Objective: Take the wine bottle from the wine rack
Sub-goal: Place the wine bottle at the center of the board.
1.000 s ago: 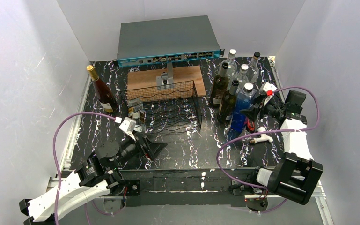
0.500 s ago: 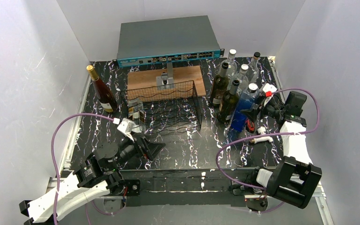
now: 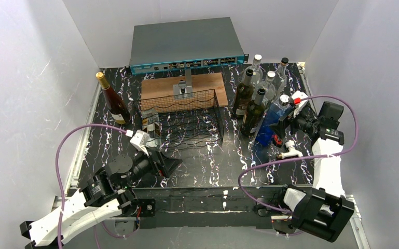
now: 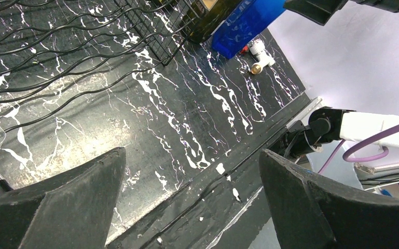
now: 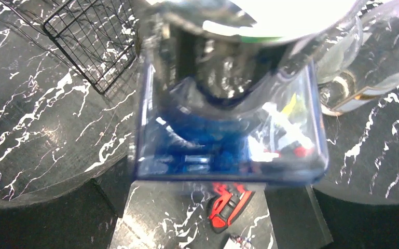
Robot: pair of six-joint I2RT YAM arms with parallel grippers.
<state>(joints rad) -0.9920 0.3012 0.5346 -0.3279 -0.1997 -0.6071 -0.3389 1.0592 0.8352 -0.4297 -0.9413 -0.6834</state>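
The wine rack (image 3: 187, 120), a low black wire-mesh frame, sits mid-table, and a clear bottle lies in its left side. The wine bottle (image 3: 269, 123), blue and square-sided with a silver cap, stands on the table to the right of the rack, leaning slightly. My right gripper (image 3: 284, 117) is open, its fingers spread on either side of the bottle's upper part. In the right wrist view the blue bottle (image 5: 228, 129) fills the gap above the right gripper (image 5: 212, 184). My left gripper (image 3: 168, 165) hovers open over the table in front of the rack, with nothing in it (image 4: 192, 155).
Dark bottles (image 3: 251, 110) and clear bottles (image 3: 270, 82) crowd close behind the blue one. A red tool (image 3: 276, 139) and a white fitting (image 3: 289, 151) lie by its base. A gold-capped bottle (image 3: 113, 101) stands far left. A wooden board (image 3: 161, 88) and a network switch (image 3: 187, 44) lie behind the rack.
My right gripper is still around the blue bottle, and the right arm has moved only a little. The left arm has barely moved.
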